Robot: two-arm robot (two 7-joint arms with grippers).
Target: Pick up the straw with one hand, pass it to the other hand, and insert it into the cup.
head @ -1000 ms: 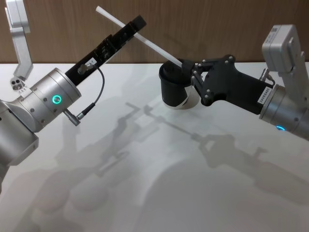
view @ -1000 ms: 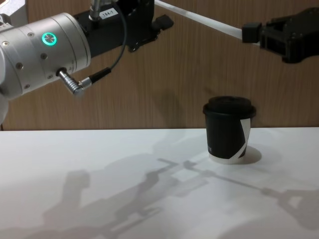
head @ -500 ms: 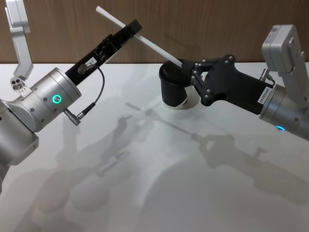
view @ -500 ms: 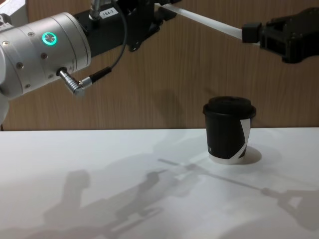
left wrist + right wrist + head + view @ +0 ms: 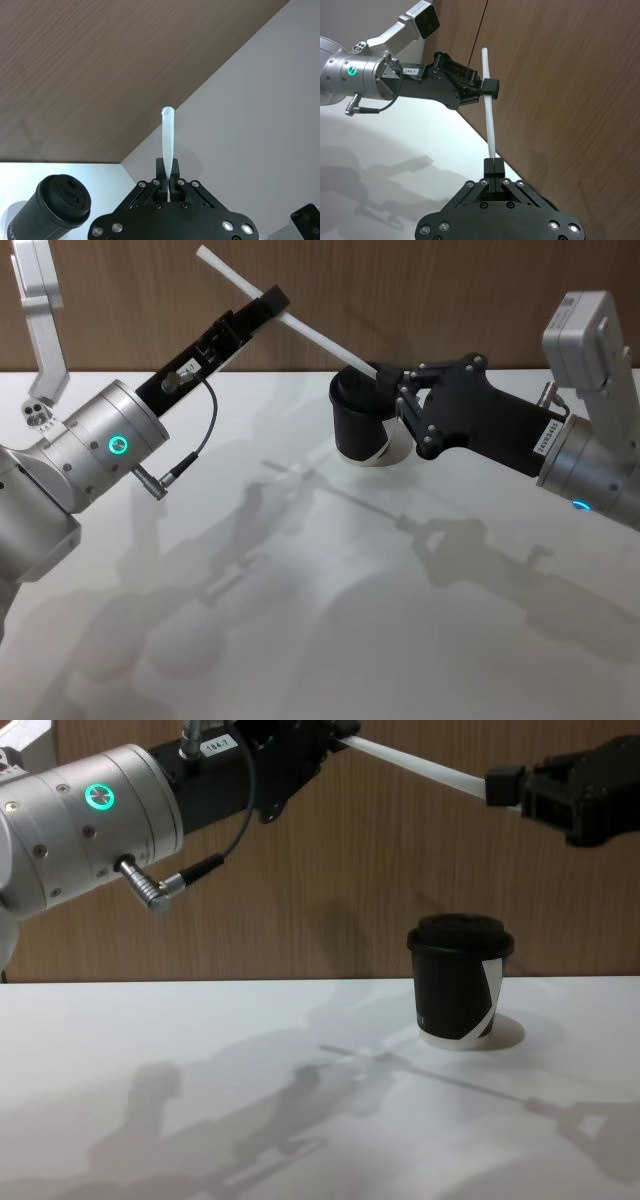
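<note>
Head view: pinching straw [image 5: 300, 328] near its upper end with left gripper [image 5: 270, 302], fingers closed on it, leaving a short stub past them. Clamping the lower tip with right gripper [image 5: 392, 375], just above the cup [image 5: 355, 430] lid. Leaving wide bare table [image 5: 300, 590] on the near side of the cup.

Chest view: holding straw [image 5: 420, 763] airborne between both grippers, sloping down toward the right one, well above the upright cup [image 5: 455, 990]. Sitting close to wood wall [image 5: 330, 900] behind.

Left wrist view: gripping straw [image 5: 167, 145] squarely between closed fingertips.

Right wrist view: gripping the straw [image 5: 489, 110] tip, fingers closed.
</note>
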